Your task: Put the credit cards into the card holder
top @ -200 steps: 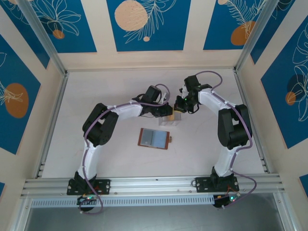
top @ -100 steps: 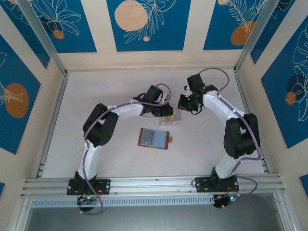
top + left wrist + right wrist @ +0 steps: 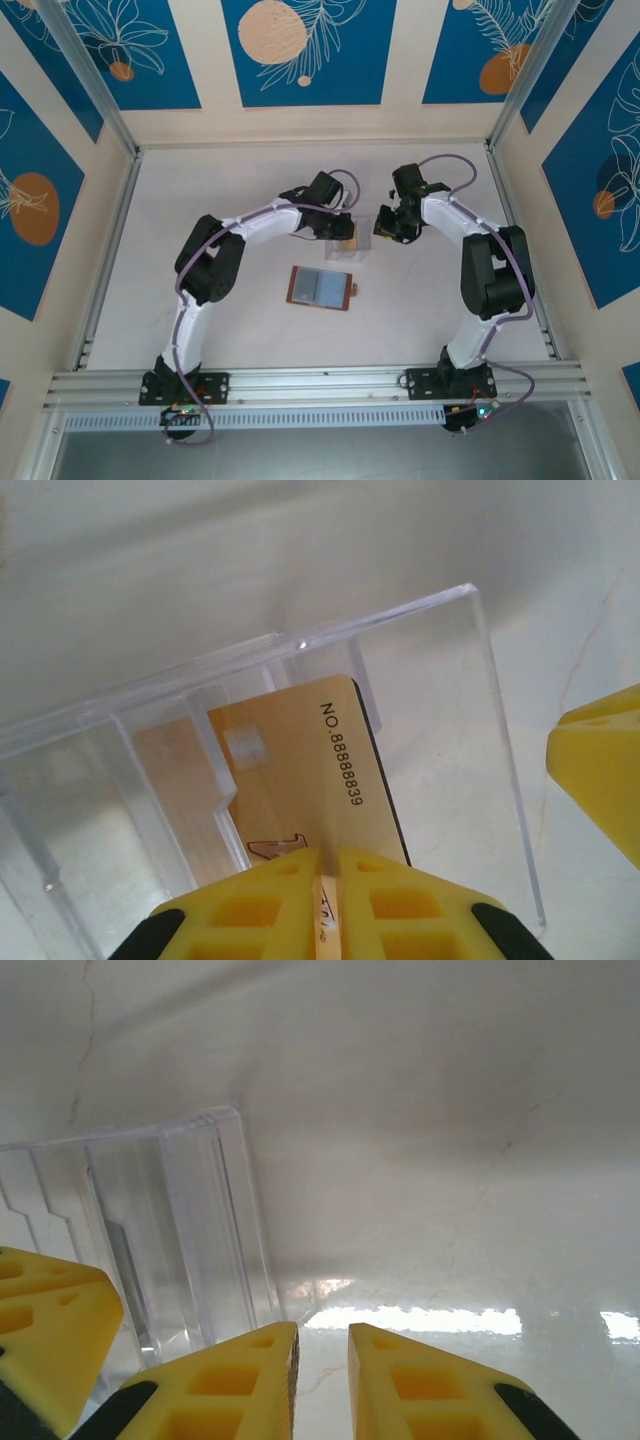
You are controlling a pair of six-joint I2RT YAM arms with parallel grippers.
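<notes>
Now: gold card in the box, wallet lies on the near side

The thin gold plastic credit card (image 3: 300, 780) stands in the clear plastic box (image 3: 440, 700), my left end effector (image 3: 328, 880) slightly open over it. The open reddish-brown leather card holder (image 3: 320, 288) lies flat on the table (image 3: 200, 200), toward the bases from that arm, its long axis running left to right. Since a second ago, the right end effector (image 3: 322, 1345) has parted slightly, empty, and backed off to just beside the box.

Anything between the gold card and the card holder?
Yes. The gold card stands inside the clear box, walled in. Beyond that, bare table reaches the open card holder.
</notes>
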